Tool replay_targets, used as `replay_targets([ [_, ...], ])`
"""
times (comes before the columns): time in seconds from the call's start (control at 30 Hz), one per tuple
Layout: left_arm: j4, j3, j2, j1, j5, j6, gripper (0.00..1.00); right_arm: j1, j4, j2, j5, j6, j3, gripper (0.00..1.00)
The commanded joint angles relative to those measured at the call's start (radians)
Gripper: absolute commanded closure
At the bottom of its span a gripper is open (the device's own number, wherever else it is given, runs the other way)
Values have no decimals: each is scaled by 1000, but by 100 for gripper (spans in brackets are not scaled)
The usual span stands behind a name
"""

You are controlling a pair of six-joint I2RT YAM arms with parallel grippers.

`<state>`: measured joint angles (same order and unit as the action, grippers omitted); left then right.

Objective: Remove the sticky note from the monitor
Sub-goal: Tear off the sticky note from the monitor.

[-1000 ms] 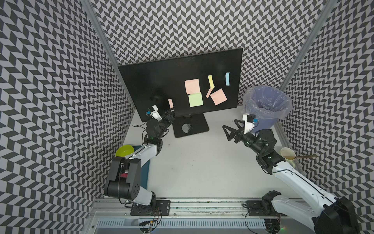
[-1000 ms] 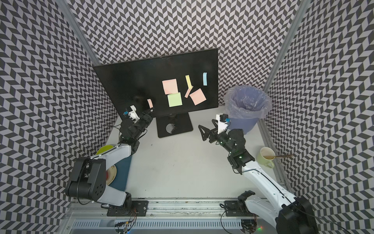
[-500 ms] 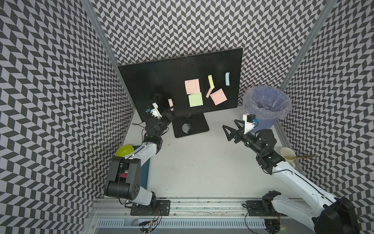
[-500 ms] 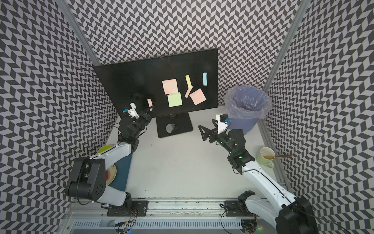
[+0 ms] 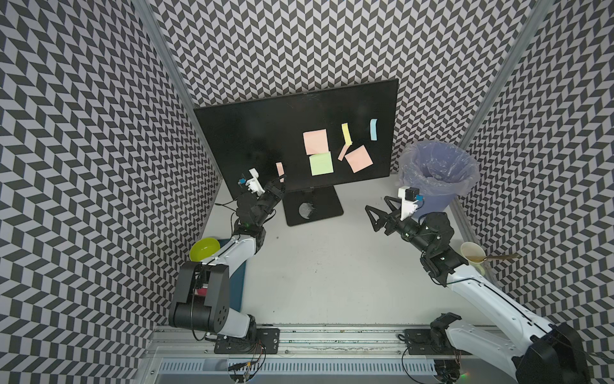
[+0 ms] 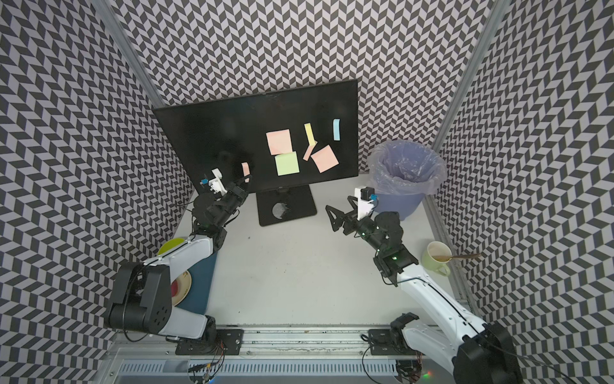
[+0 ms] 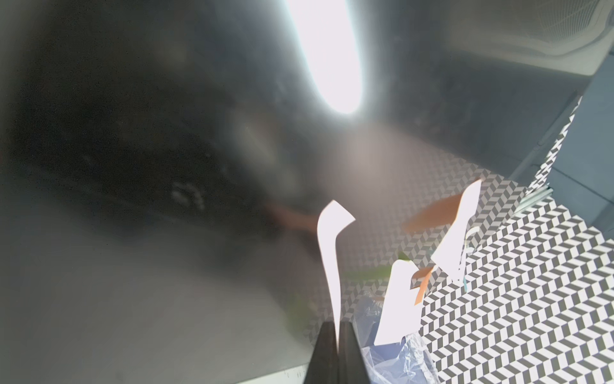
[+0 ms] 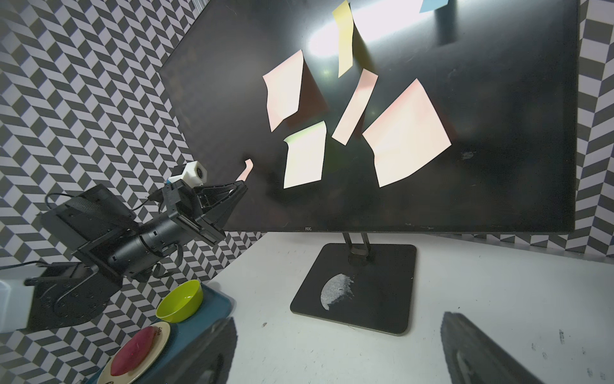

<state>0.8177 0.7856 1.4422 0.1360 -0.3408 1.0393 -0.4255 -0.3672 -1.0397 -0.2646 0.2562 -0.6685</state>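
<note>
notes [image 5: 315,142] on monitor [image 5: 265,133], bin [image 5: 442,199] right (cup [image 5: 477,266] nearer)

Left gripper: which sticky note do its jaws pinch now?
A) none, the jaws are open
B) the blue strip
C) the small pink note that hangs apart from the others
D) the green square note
C: the left gripper has its jaws shut on the lower end of the small pink note, apart from the other notes on the monitor.
</note>
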Motion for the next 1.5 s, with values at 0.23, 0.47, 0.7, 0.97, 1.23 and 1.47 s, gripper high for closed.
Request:
replay_targets([
  [0.23,-225,-23,-230,107,-118,-280,100,-8,-122,-24,-191,134,-68,1],
  [0.47,-295,50,-181,281,-253,-388,100,-46,-313,-109,-334,280,-110,4],
  [0.7,-226,89,-129,401,-309,-384,100,-73,-428,-218,-432,391,-143,16],
  [0.97,-206,88,-136,448,-324,-396,100,-73,-482,-277,-470,449,-162,26],
  [1.23,-216,86,-138,453,-313,-405,100,-73,-585,-313,-511,536,-148,45],
  [1.47,-210,86,-143,453,-315,-409,100,-72,-614,-332,-518,566,-138,63],
])
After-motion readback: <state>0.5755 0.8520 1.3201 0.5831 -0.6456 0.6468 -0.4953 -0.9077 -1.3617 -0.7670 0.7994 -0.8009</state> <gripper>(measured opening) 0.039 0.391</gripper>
